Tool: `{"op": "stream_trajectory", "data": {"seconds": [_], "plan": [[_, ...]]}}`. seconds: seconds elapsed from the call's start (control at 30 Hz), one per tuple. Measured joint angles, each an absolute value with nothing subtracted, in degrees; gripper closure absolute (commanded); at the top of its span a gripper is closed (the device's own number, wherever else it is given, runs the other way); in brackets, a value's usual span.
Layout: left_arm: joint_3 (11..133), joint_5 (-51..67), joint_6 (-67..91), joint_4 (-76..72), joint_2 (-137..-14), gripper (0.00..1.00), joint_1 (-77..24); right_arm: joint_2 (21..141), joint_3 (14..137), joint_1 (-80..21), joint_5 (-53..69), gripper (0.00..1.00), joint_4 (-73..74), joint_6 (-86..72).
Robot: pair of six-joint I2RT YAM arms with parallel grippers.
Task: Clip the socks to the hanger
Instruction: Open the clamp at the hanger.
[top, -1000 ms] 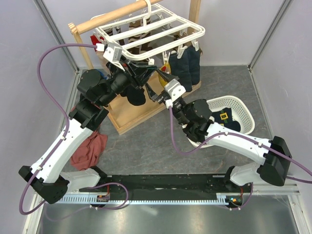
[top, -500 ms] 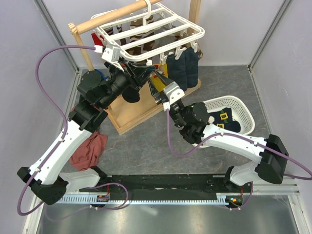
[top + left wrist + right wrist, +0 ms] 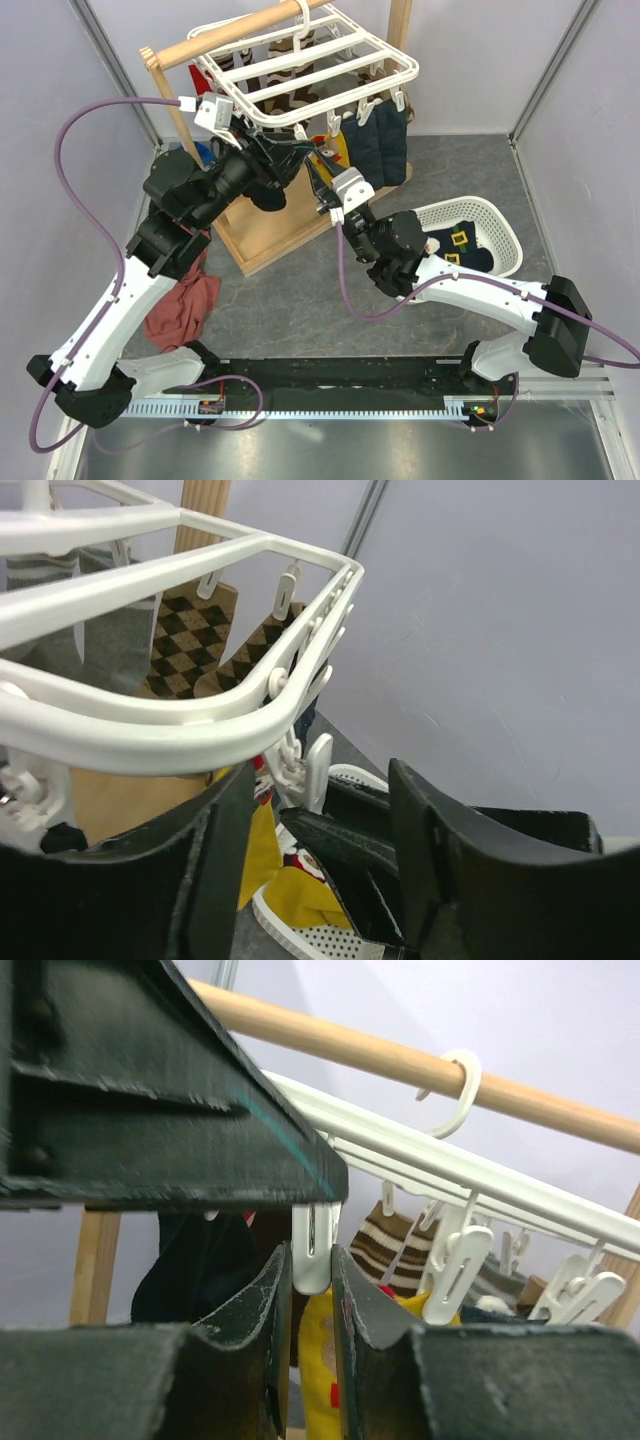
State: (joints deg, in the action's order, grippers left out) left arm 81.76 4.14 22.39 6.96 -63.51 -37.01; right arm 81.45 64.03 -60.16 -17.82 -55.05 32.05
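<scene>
Your right gripper (image 3: 310, 1272) is clamped on a white peg (image 3: 311, 1228) under the hanger (image 3: 190, 730), which hangs from the wooden pole (image 3: 400, 1058). The yellow sock (image 3: 300, 895) hangs just below that peg, but whether its edge sits in the peg's mouth is hidden. Your left gripper (image 3: 320, 845) stands apart, holding nothing. Squeeze the peg squarely, and ease off only once the sock's edge sits deep inside.
</scene>
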Motion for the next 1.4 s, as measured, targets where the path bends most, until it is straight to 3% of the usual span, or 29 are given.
{"op": "stream_trajectory", "data": {"seconds": [0.1,0.23,0.7,1.4], "plan": [[81.5,6.2,22.5,6.4,-62.1,0.21,-35.4,80.9,64.7,-60.1,-17.6,0.93,-51.2,30.1],[79.9,11.4,23.8,3.3,-60.4,0.17,-30.3,79.9,66.8,-59.1,-16.1,0.93,-45.9,26.3],[77.6,24.3,29.0,-3.6,-63.5,0.17,-25.0,77.2,71.4,-54.8,-12.1,0.93,-36.2,14.0],[74.6,19.4,32.3,-8.6,-62.5,0.2,-24.8,78.5,76.7,-54.1,-3.8,0.92,-23.7,11.2]]}}
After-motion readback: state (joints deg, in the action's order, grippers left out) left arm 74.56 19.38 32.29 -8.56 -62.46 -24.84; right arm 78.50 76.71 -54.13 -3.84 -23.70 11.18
